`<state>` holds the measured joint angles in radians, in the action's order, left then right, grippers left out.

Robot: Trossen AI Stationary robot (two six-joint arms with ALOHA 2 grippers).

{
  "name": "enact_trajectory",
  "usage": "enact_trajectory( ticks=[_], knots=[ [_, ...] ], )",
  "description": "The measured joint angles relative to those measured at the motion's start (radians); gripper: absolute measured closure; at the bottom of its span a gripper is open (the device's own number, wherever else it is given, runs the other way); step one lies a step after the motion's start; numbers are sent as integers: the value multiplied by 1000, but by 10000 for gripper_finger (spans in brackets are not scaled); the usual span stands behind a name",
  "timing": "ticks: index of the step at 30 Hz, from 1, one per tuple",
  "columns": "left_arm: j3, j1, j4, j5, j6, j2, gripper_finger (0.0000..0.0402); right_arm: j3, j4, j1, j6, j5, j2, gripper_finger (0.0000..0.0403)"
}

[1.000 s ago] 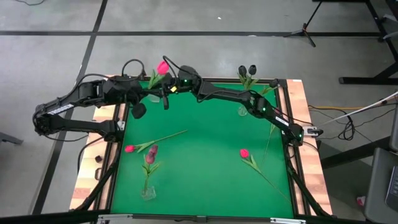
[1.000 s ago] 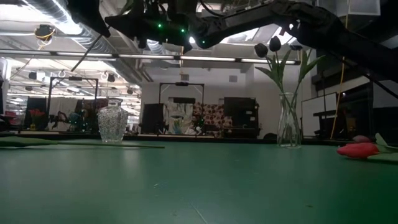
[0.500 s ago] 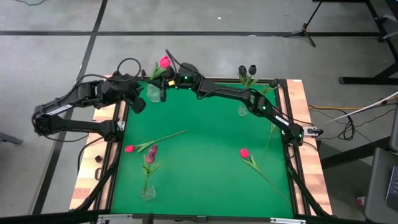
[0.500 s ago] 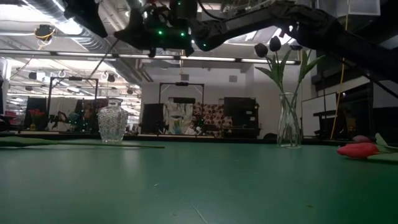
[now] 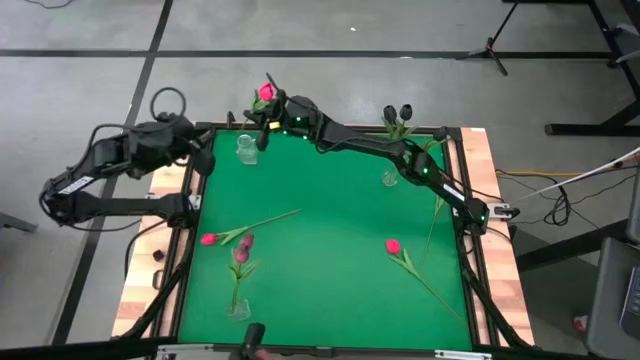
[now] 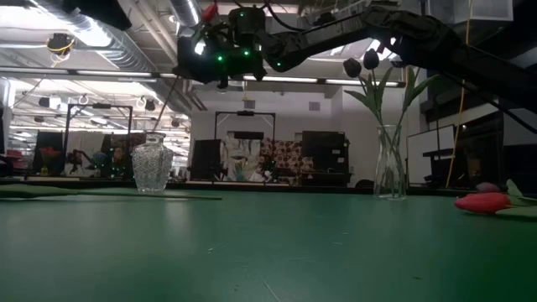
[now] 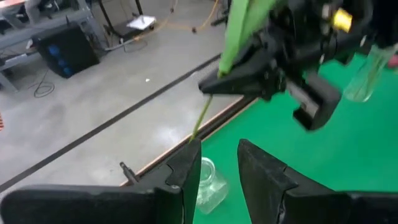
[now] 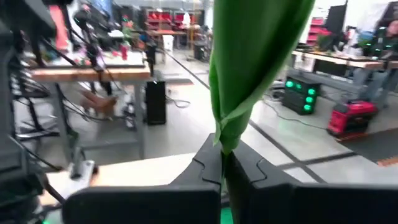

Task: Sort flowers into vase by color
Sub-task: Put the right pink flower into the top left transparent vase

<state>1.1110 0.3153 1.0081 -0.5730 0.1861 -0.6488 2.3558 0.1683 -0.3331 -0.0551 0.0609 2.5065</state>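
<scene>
above the round vase [image 5: 245,149], right fingers [image 8: 222,163] clench a pink tulip [image 5: 265,93]; left fingers [image 7: 184,174] parted, empty.

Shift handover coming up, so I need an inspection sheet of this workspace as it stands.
Surface: green mat on a wood-edged table.
Job's things: pink tulip held over the rear-left glass vase; three dark tulips in the rear-right vase; maroon tulip in the front-left vase; two pink tulips lying loose.
Clutter: nothing seen.
Grippers: right gripper shut on the pink tulip's stem; left gripper at the table's left edge, fingers apart, empty.
Cables: white cable on the floor, right.
Surroundings: grey floor, workshop benches beyond.
</scene>
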Motion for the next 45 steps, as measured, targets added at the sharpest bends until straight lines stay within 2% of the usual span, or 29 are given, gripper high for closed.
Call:
enact_trajectory(
  ticks=[5, 12, 18, 24, 45],
  knots=[
    [0, 0, -10, 1, 23, 33, 302, 0, -13, 22, -98, -66, 0, 402],
    [0, 0, -15, 3, 25, 36, 302, 0, -18, 52, -171, -89, -17, 402],
    [0, 0, -15, 3, 25, 36, 302, 1, -146, 72, -187, -121, -94, 403],
    [0, 0, -15, 3, 47, 36, 302, 0, -189, 73, -172, -62, -114, 403],
    [0, 0, -15, 3, 73, 36, 302, -27, -183, 71, -106, 23, -80, 403]
  ],
)
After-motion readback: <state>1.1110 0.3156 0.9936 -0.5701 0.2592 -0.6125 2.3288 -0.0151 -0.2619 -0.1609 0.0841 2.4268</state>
